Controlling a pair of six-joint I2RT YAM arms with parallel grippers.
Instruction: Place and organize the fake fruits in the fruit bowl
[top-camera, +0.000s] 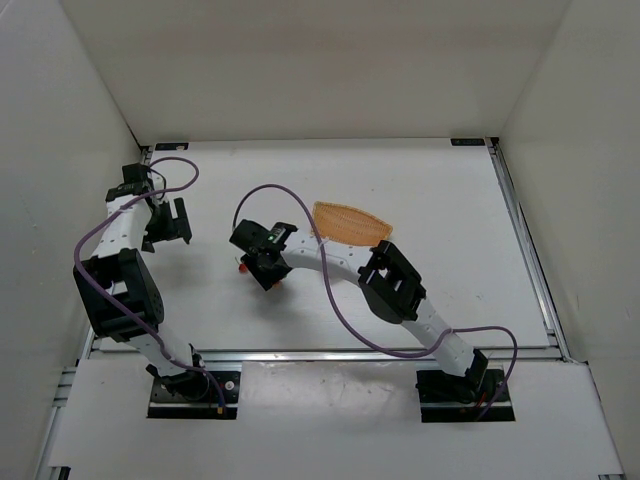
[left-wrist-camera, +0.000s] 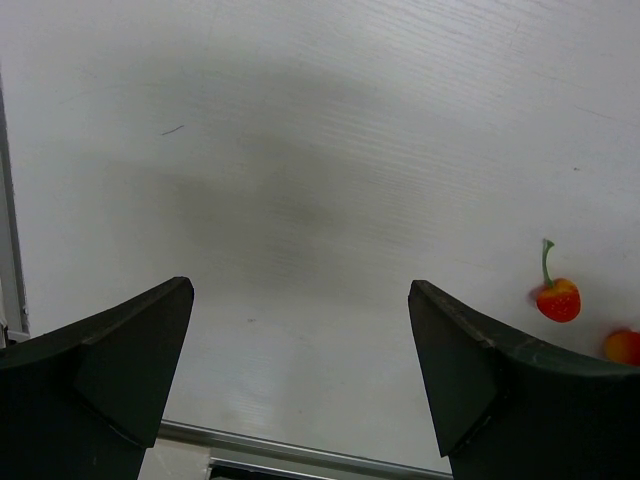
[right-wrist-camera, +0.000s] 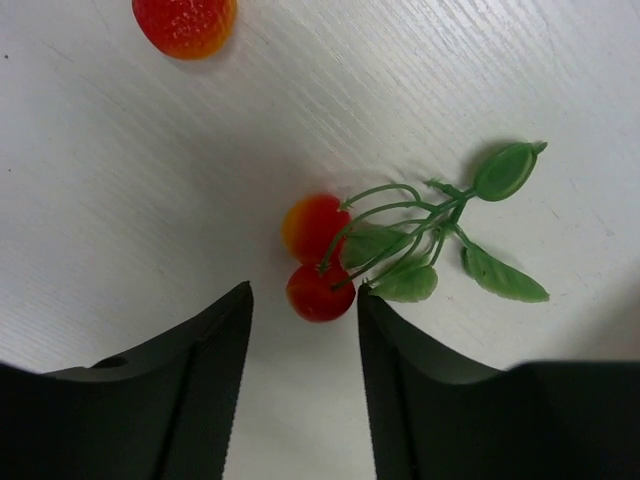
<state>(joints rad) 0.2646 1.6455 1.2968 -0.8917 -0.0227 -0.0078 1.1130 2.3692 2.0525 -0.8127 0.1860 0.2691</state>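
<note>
Right end effector (right-wrist-camera: 303, 290) is down over the table (top-camera: 450, 260), left of centre, and the fake fruits are right at its fingertips. In the wrist view the cherry cluster (right-wrist-camera: 370, 245) lies across the mouth of the jaws. The lower cherry (right-wrist-camera: 320, 293) sits between the two tips, a second cherry (right-wrist-camera: 313, 228) just beyond it, and the stems and green leaves (right-wrist-camera: 505, 275) trail off to one side. So the cluster's long axis runs crosswise to the fingers, fruit end at the gap and leaf end clear of it.

The jaws stand at a narrow gap. One finger is up against the stem side, but there's a bare strip of table on the other side, so that's no pinch yet by my eye.

A single fruit (right-wrist-camera: 185, 20) lies apart, further out from the tips.

Left end effector (left-wrist-camera: 300, 300) is spread wide over bare table at the left, holding nothing. Its camera catches a stemmed cherry (left-wrist-camera: 557, 298) off to its side, so the right arm is clearly the nearer one.

The fruit bowl (top-camera: 350, 222) sits far and right of the working end effector, close by, and looks empty from above. The table is white and smooth, with white walls on three sides and open room around the bowl.
</note>
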